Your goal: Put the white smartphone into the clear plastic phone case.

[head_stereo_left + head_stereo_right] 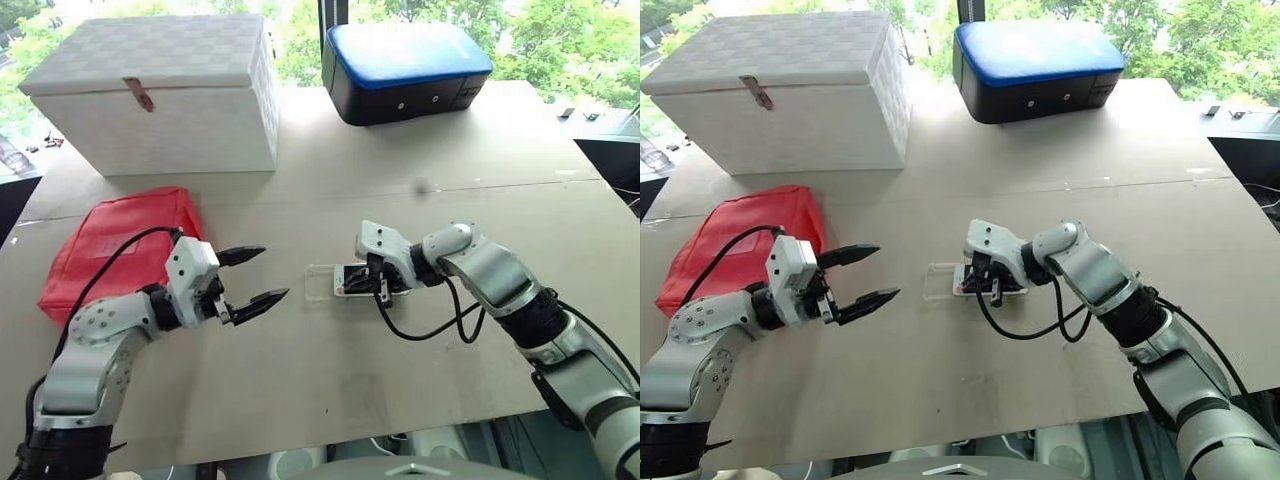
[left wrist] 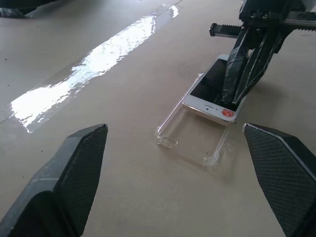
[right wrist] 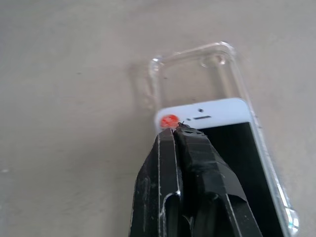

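The white smartphone (image 3: 222,114) lies screen up on the table, its upper part inside the clear plastic phone case (image 2: 191,134). The case's far end with the camera hole sticks out past the phone. A red dot sits by the phone's earpiece. My right gripper (image 3: 177,130) is shut, its joined fingertips resting on the phone's top bezel beside that dot. It grips nothing. My left gripper (image 1: 272,272) hovers open just left of the case, apart from it, its fingers pointing toward the case.
A white woven box (image 1: 160,95) stands at the back left, and a red pouch (image 1: 120,245) lies behind my left arm. A black and blue case (image 1: 405,70) sits at the back centre. The table's front edge (image 1: 330,430) runs near my arms.
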### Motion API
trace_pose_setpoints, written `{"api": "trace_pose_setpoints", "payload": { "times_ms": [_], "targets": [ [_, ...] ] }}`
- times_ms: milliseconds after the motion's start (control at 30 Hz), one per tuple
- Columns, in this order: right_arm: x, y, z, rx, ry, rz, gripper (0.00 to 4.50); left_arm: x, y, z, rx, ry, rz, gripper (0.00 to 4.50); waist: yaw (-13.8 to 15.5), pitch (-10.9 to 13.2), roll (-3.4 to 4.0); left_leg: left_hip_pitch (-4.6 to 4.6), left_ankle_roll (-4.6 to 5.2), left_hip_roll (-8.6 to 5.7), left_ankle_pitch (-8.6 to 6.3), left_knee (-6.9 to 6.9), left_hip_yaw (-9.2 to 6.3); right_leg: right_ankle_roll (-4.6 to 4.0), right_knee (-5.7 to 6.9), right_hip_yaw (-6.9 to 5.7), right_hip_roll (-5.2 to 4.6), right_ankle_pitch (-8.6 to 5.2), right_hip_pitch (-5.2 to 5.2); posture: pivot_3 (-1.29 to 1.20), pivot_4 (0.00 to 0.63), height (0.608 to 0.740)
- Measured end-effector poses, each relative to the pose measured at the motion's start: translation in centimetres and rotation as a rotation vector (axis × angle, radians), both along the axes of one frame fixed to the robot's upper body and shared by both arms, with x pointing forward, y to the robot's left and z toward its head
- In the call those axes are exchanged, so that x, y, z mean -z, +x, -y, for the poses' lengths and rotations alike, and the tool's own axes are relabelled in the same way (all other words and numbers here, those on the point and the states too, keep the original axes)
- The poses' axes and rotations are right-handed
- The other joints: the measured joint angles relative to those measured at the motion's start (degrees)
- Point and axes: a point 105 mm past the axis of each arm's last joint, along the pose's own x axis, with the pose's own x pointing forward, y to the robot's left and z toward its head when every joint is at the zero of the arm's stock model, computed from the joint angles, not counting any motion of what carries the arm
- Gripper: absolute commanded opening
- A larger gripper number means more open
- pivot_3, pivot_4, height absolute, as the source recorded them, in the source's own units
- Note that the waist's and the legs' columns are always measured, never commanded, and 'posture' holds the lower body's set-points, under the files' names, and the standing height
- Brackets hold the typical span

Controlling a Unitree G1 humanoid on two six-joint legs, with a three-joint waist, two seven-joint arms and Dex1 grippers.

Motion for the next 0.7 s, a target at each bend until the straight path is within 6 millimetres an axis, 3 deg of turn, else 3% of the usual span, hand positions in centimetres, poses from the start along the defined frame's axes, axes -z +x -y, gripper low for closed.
{"api": "trace_pose_setpoints", "payload": {
  "times_ms": [167,467,700],
  "targets": [
    [0.7,1.6,-1.3,-0.027,-0.060,0.099,0.02,-0.4,-0.4,0.2,0.003,-0.008,0.011,4.50,-0.15,-0.11,0.01,0.17,-0.02,0.08,0.01,-0.01,-0.01,0.00,0.07,0.01,0.03,-0.01,0.07,0.00,0.150,0.740],
    [2.0,2.5,-1.7,-0.058,-0.115,0.143,0.02,-0.5,-0.6,0.1,-0.011,-0.007,0.009,4.50,0.02,-0.99,0.40,1.05,0.01,0.06,-0.31,-0.12,-0.05,-0.01,-0.05,0.10,-0.19,-0.32,0.88,0.00,0.150,0.740],
    [1.2,2.3,-1.2,0.012,0.050,0.033,0.02,-0.5,-0.7,0.0,-0.015,-0.007,0.006,4.50,-0.01,-0.93,0.55,0.85,-0.16,0.07,-0.19,-0.12,-0.09,-0.24,-0.02,0.17,-0.22,-0.17,0.79,0.00,0.150,0.740]
  ]
}}
